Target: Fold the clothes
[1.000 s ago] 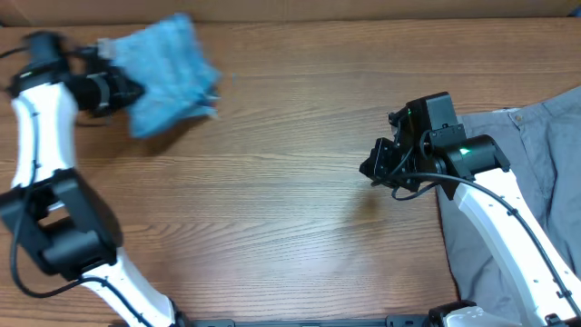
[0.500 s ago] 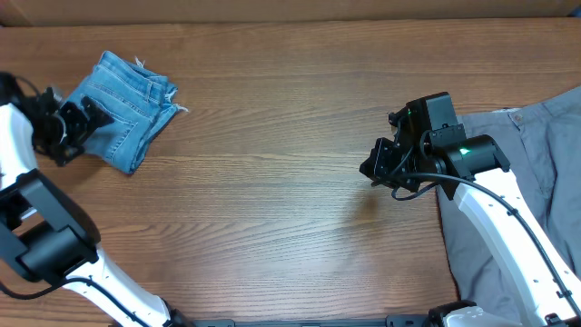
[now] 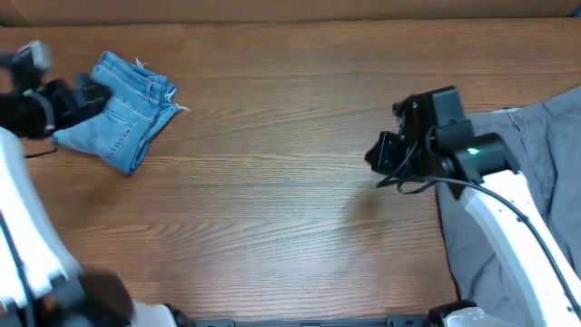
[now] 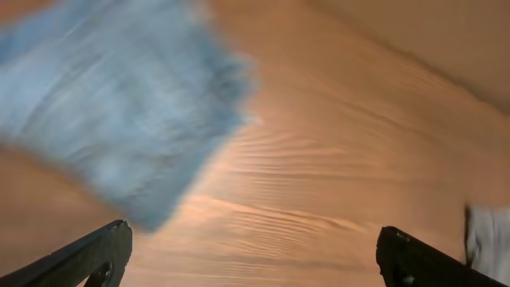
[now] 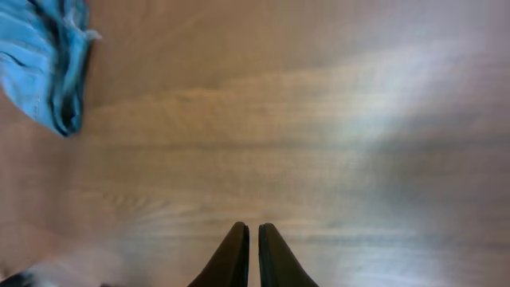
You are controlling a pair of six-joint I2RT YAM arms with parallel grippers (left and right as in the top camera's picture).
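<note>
- A brown wood-grain tabletop (image 3: 272, 209) fills the overhead view, with a paler tan strip (image 3: 272, 9) along its far edge.
- The light-blue jeans (image 3: 125, 116) lie on the far-left part of the tabletop, folded into 1 compact bundle. Seam stitching shows on top and frayed threads stick out at the right edge.
- In the left wrist view the jeans (image 4: 111, 104) are a blurred blue patch in the upper left. They lie ahead of the fingers, not between them.
- In the right wrist view the jeans (image 5: 40, 56) show only in the top-left corner, well apart from that gripper.
- The grey trousers (image 3: 545, 154) lie spread out at the right edge of the tabletop and run out of frame. The white right arm (image 3: 508, 209) crosses over their left part.
- The left gripper (image 3: 82, 95) is at the left edge of the jeans. It is too blurred overhead to tell whether it touches the cloth.
- In its own wrist view the left gripper (image 4: 253, 233) is spread wide. Its 2 dark fingers (image 4: 88, 259) sit at the bottom corners with only bare wood between them.
- The right gripper (image 3: 377, 156) is over bare wood right of centre, pointing left, near the grey trousers and well apart from the jeans.
- In its wrist view the right gripper (image 5: 248, 239) has its 2 fingers drawn nearly together, with only a slim gap, and it holds nothing.
</note>
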